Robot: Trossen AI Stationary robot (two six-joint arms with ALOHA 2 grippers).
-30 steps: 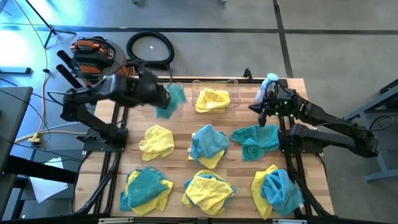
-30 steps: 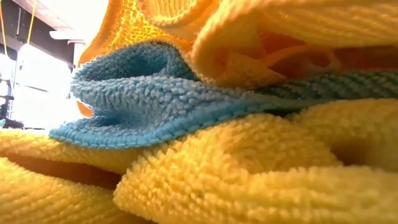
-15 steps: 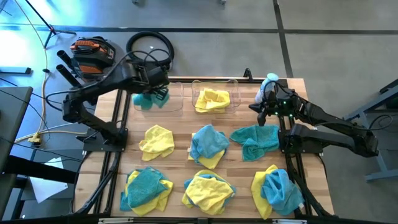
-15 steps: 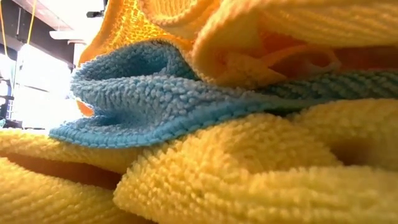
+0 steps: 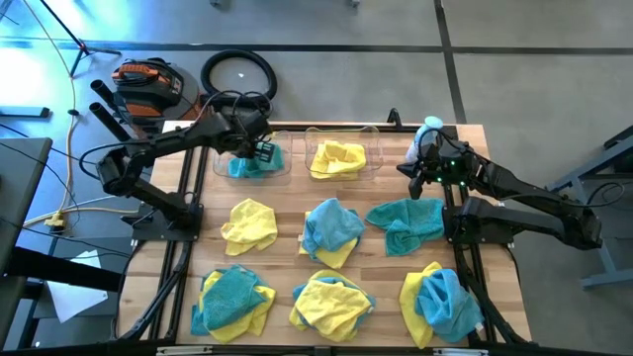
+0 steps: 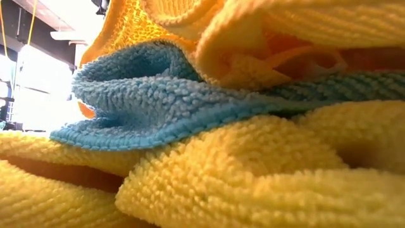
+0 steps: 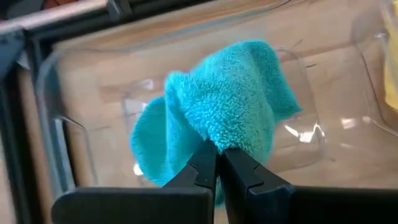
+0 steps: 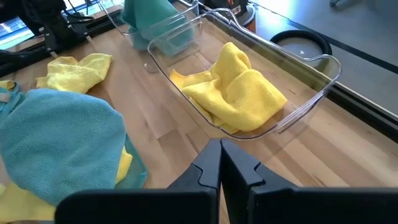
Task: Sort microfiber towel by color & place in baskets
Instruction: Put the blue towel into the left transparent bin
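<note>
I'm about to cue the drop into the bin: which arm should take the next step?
Left. Its pincer is shut on the teal towel, already lowered into the left basket, so it only needs to open. The right pincer is shut, empty, and waits near the basket holding a yellow towel.

A grey concrete floor [image 5: 514, 59] crossed by dark seams surrounds the wooden table [image 5: 287, 203] — on it lie a coiled black hose [image 5: 238, 76], an orange-and-black vacuum cleaner [image 5: 146, 83] and a bluish light patch at the corner.
</note>
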